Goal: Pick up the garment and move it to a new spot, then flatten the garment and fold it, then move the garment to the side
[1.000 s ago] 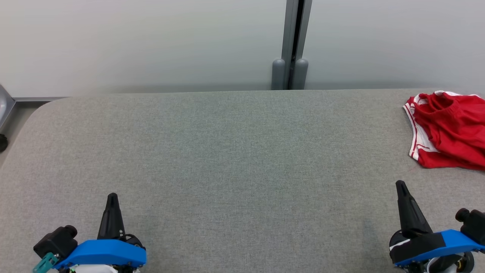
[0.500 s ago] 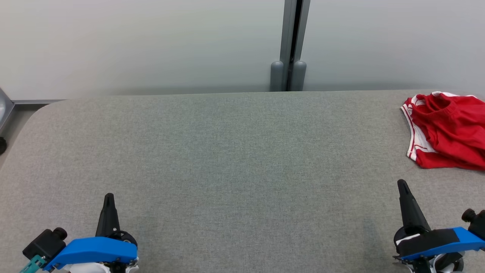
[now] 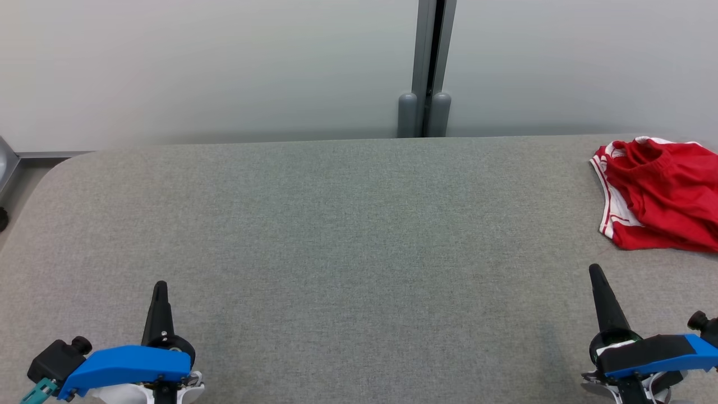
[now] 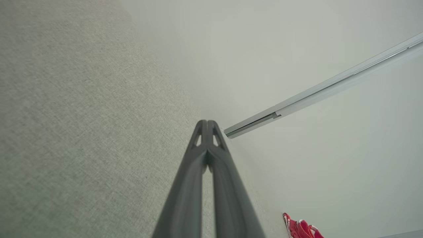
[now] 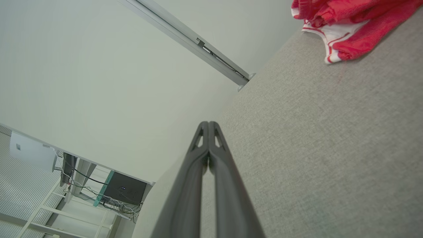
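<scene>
A crumpled red garment (image 3: 662, 193) with white trim lies at the far right of the grey table (image 3: 336, 224), partly cut off by the head view's edge. It also appears in the right wrist view as the garment (image 5: 343, 23) at the top right, and a sliver of the garment (image 4: 302, 228) shows in the left wrist view. My left gripper (image 3: 160, 289) is at the lower left, shut and holding nothing. My right gripper (image 3: 595, 272) is at the lower right, shut and holding nothing, a short way in front of the garment.
A pale wall with a grey vertical post (image 3: 426, 67) runs behind the table's far edge. The table's rounded left corner (image 3: 50, 168) drops to the floor. Shelving and a dark box (image 5: 125, 190) show off to the side in the right wrist view.
The camera has tilted slightly, shifting the whole picture a little. Both grippers have stayed in nearly the same place near the bottom edge, fingers still shut. The garment has not been touched.
</scene>
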Motion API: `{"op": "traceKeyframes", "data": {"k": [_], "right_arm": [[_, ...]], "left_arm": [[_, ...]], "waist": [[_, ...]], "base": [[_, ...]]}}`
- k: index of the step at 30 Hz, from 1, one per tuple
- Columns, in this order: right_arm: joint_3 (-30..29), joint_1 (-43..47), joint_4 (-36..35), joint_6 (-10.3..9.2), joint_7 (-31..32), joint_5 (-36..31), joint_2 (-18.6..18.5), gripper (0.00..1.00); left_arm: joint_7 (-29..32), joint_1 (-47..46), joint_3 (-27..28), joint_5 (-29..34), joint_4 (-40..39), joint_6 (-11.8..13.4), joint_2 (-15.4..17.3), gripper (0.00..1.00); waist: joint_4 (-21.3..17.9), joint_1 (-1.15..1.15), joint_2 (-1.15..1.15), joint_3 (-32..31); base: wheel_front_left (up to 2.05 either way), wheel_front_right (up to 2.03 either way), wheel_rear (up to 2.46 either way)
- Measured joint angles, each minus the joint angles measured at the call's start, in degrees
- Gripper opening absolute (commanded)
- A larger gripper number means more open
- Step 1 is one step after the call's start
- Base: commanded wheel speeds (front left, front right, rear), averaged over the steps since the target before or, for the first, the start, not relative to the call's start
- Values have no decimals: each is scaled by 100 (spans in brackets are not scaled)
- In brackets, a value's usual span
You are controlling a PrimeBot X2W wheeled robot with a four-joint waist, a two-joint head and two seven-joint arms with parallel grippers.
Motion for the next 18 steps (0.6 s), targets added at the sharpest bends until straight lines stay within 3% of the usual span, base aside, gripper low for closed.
{"op": "traceKeyframes", "data": {"k": [18], "right_arm": [[-36,-87,120,0,193,1116,-1,0]], "left_arm": [[285,-74,120,-1082,-60,-77,1,0]], "waist": [[-35,0,0,-49]], "base": [[0,0,0]]}}
